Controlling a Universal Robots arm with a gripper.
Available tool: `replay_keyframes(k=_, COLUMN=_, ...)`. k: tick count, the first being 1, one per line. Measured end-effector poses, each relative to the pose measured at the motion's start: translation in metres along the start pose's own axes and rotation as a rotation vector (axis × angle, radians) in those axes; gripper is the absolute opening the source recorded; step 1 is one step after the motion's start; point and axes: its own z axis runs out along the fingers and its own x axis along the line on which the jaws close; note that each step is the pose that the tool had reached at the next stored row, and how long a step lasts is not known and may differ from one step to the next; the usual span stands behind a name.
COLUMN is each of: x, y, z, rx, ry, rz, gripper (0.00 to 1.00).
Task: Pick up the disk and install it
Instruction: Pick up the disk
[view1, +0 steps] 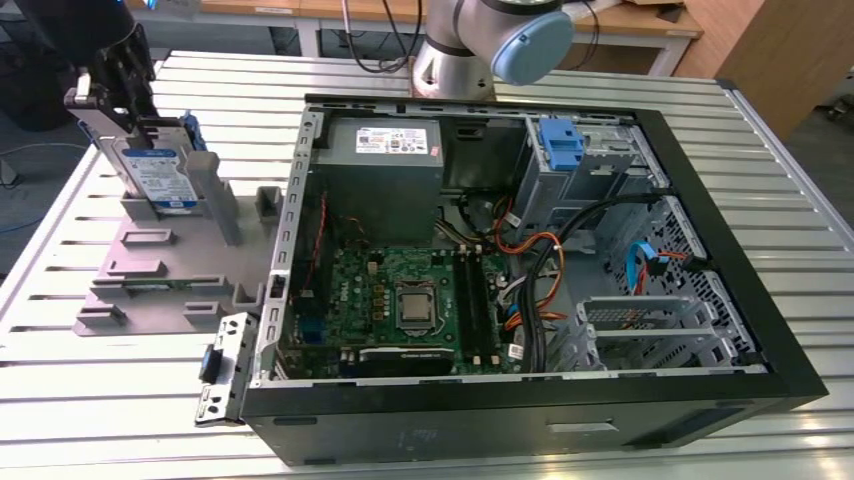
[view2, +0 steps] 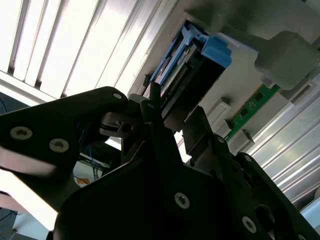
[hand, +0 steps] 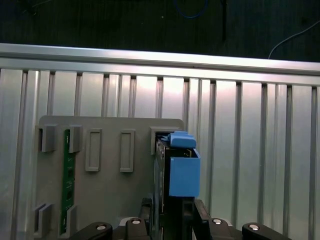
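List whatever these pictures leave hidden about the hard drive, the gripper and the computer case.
- Silver-grey hard drive in its blue plastic bracket: lower edge, exterior view, hidden inside the grey plastic fixture.
- Black gripper: its contact with the hard drive, first wrist view, lost in shadow at the picture's edge.
- Open black computer case: drive cage interior, exterior view, hidden by its metal walls.

The claw (hand: 173, 212) hides one end of the disk (hand: 183, 173).
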Motion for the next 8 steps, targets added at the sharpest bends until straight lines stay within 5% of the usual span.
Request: replay_keyframes(k=8, x=0.0, y=-0.0002, z=0.0, rx=0.0, ry=0.0, rz=0.0, gripper=0.36)
